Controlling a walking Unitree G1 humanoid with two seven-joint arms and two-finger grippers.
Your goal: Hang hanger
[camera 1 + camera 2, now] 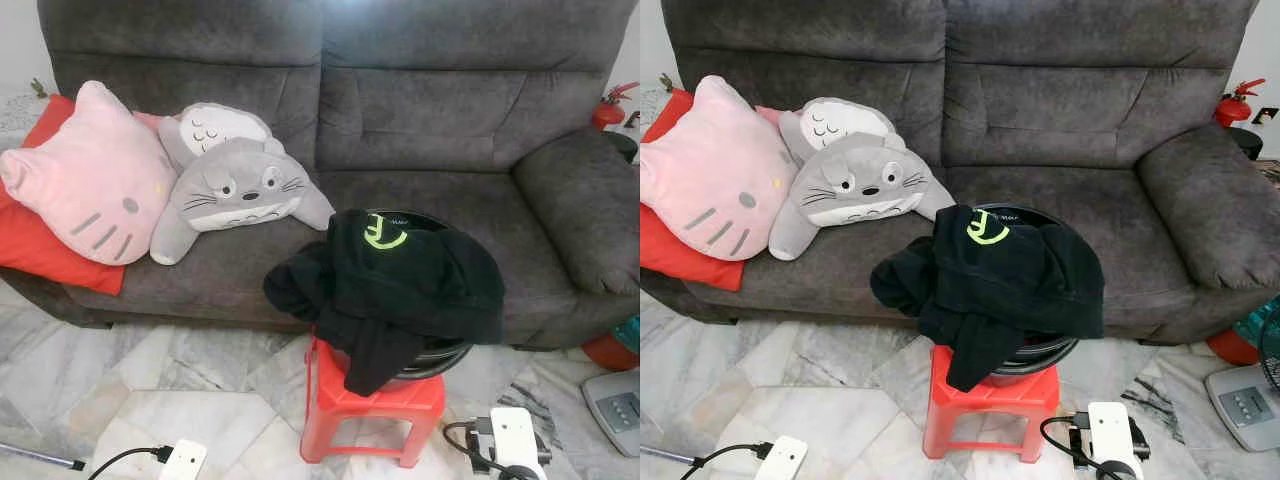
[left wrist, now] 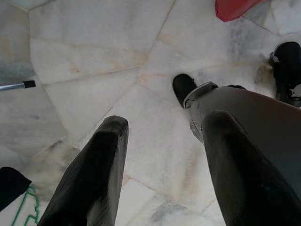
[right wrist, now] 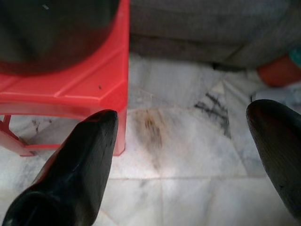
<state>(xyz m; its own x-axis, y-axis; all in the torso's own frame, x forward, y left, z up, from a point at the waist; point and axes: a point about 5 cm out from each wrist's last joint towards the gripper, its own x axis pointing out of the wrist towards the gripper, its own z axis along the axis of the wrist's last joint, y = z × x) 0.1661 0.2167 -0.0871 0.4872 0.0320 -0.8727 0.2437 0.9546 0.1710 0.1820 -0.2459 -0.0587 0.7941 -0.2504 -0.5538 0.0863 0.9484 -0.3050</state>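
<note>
A black garment [image 1: 400, 285] with a lime-green logo lies draped over a round black tub [image 1: 1035, 352]. The tub stands on a red plastic stool [image 1: 370, 410] in front of the grey sofa [image 1: 420, 110]. My left gripper [image 2: 167, 120] hangs open over the marble floor, nothing between its fingers [image 2: 101, 160]. My right gripper [image 3: 186, 113] is open too, low over the floor beside the stool [image 3: 75, 89], its fingers [image 3: 82, 160] wide apart. Both white wrists [image 1: 515, 435] sit at the lower edge of the eye views, below the stool's level.
On the sofa's left lie a pink cat cushion [image 1: 95, 180], a grey plush [image 1: 235, 190] and a red cushion [image 1: 50, 255]. A fire extinguisher [image 1: 1232, 100] stands at the right, a grey fan base [image 1: 1245, 405] on the floor. A thin rod [image 2: 16, 85] lies on the marble floor [image 1: 190, 375].
</note>
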